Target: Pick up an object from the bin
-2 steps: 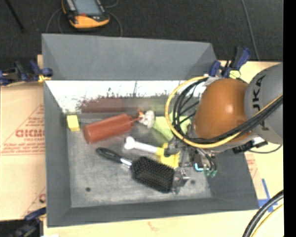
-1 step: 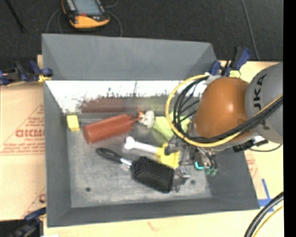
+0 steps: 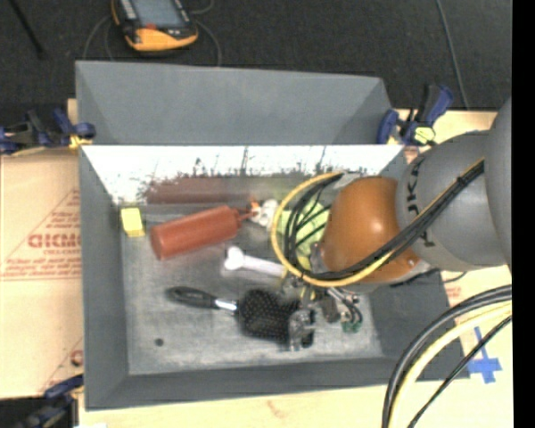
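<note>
My gripper (image 3: 310,316) is low in the bin's front right part, right against the right end of a black hairbrush's bristle head (image 3: 264,313). The brush lies flat with its black handle pointing left. Whether the brush is gripped is hidden. Just behind the brush lies a white bone-shaped toy (image 3: 248,261), its right end passing under the wrist.
A red bottle (image 3: 194,231) lies on its side at the bin's back left, with a small yellow block (image 3: 132,221) beside it. A small white and orange thing (image 3: 266,210) sits at the bottle's right end. Something green (image 3: 310,227) shows behind the arm's cables.
</note>
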Available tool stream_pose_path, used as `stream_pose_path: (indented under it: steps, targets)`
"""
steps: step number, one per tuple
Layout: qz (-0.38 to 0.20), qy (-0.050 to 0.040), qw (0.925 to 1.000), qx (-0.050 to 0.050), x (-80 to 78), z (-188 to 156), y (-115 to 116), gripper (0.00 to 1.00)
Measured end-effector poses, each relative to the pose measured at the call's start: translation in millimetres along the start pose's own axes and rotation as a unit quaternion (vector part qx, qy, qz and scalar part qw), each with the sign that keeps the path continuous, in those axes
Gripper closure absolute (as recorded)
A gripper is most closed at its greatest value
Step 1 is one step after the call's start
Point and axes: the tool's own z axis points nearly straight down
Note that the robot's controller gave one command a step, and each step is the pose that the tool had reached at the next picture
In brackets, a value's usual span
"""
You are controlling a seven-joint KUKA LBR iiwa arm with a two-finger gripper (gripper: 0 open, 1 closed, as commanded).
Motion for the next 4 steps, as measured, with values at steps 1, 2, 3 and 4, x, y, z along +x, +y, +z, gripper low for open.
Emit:
stream_pose_path:
  steps: [1, 2, 3, 4]
  targets:
    - [0.000, 0.0000, 1.0000, 0.000, 0.0, 0.0, 0.0, 1.00]
    - [-0.009, 0.0140, 0.9999, 0.000, -0.7, -41.2, -0.1, 1.00]
    - [-0.012, 0.0127, 0.9998, 0.000, -5.2, -135.6, 13.0, 1.00]
    - [-0.012, 0.0127, 0.9999, 0.000, -5.2, -135.6, 13.0, 1.00]
